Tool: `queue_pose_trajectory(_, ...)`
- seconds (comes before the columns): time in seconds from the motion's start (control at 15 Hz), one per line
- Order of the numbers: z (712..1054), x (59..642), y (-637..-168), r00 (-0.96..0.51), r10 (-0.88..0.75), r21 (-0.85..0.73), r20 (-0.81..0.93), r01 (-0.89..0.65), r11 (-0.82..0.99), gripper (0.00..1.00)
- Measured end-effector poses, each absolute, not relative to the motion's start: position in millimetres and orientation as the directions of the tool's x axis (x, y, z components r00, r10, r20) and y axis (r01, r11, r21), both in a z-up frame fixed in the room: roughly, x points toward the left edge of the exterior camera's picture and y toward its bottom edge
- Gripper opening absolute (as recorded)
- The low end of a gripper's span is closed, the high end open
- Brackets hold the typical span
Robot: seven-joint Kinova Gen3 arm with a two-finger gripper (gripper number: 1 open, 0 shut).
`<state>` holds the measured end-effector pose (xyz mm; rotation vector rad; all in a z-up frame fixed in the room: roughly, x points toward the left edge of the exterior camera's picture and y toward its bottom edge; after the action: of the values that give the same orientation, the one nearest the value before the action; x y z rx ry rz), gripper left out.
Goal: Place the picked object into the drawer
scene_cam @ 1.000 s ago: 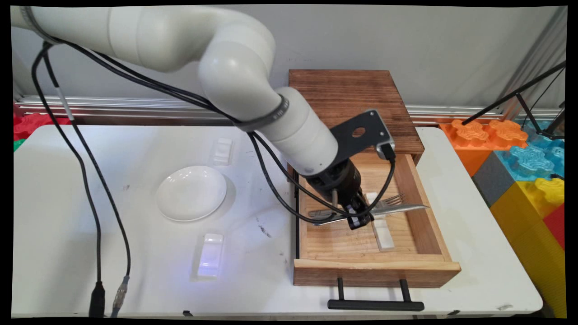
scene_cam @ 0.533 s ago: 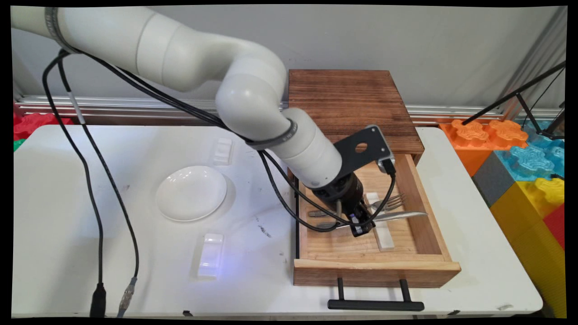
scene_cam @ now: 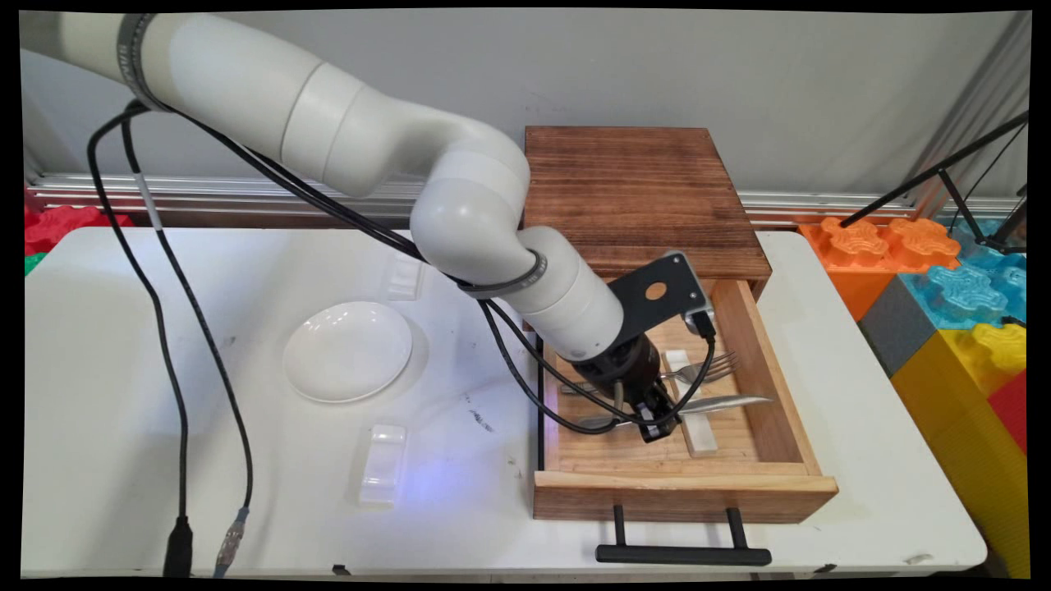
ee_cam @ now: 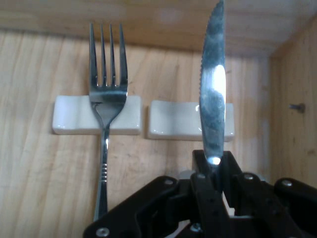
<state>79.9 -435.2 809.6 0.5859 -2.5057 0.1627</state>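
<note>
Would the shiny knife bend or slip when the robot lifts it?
The knife looks like polished metal, so it probably stays stiff. Its smooth blade might slip or swivel, because the gripper pinches it only at one narrow spot. It is thin, so likely light.

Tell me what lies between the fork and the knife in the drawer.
In the hand view, only bare drawer floor and the ends of two white rests separate the fork from the knife, which the gripper clamps.
</note>
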Motion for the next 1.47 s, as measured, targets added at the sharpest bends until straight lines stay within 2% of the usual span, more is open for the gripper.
queue_pose_trajectory(1.27,773.7,81.7,-440.8,-0.767,-0.366,0.024,0.527,-0.418,0.908,0.00)
queue_pose_trajectory(1.33,773.0,81.9,-441.2,-0.767,-0.367,0.024,0.526,-0.418,0.908,1.00)
queue_pose_trajectory(1.47,772.1,82.2,-441.9,-0.768,-0.367,0.025,0.525,-0.417,0.909,1.00)
